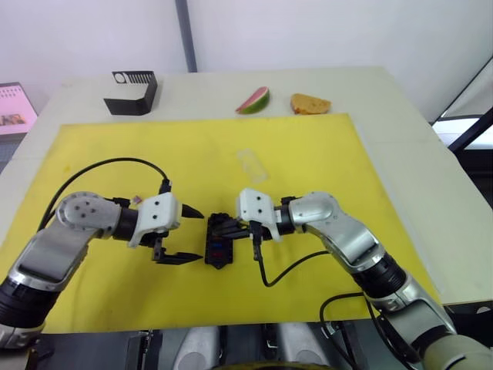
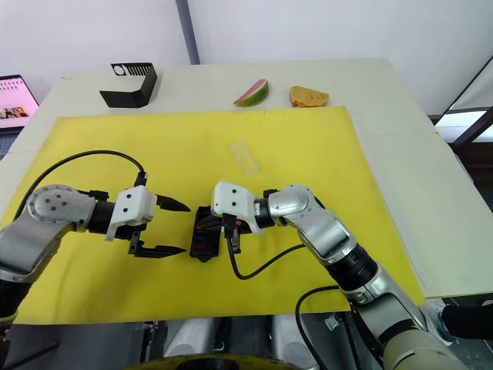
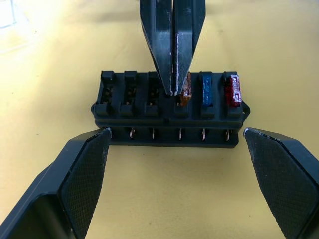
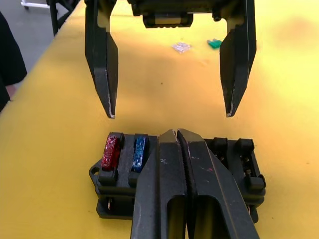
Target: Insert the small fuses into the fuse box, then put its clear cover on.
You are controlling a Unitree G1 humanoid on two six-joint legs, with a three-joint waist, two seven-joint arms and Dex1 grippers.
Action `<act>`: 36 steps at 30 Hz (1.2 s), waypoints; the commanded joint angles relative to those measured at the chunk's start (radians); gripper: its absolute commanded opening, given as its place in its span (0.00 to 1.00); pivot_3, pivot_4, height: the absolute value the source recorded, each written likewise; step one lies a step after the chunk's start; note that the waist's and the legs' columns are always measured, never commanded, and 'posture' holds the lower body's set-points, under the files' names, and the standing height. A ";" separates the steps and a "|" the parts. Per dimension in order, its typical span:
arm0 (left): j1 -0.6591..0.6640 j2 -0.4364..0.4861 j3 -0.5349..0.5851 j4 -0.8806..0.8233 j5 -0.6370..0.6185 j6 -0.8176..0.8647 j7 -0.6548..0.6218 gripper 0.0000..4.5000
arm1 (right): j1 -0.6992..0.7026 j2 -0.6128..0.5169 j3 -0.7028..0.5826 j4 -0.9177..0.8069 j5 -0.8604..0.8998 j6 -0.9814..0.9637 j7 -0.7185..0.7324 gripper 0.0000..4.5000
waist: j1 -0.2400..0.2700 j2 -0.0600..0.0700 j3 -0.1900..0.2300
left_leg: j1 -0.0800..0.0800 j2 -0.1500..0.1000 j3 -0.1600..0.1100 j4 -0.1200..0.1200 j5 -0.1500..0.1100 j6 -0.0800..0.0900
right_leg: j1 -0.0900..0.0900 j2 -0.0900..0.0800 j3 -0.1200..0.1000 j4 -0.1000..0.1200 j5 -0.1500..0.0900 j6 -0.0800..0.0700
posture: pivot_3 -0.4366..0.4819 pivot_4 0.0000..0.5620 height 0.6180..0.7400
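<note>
The black fuse box lies on the yellow mat between my two grippers. A red fuse and a blue fuse sit in its end slots, and a brown fuse stands slightly tilted in the slot beside them. My right gripper is shut, its tips pressed against the brown fuse from above. My left gripper is open, one finger on each side of the box's long side, not touching it. A clear grey fuse and a green fuse lie loose on the mat beyond the left gripper. The clear cover rests farther back on the mat.
The yellow mat covers most of the table. Behind it stand a black bracket, a watermelon slice and an orange bread-like piece. A person's dark sleeve shows at the table's side. My arm cables loop over the mat.
</note>
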 commanded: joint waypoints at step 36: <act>0.062 -0.105 0.140 -0.002 -0.093 0.052 0.147 1.00 | 0.020 0.010 -0.178 -0.148 0.114 0.176 -0.073 0.01 | 0.001 -0.001 -0.001 | 0.001 0.000 0.000 0.001 0.000 0.000 | 0.002 0.000 0.000 0.000 0.000 0.000 | 0.48 0.27 1.00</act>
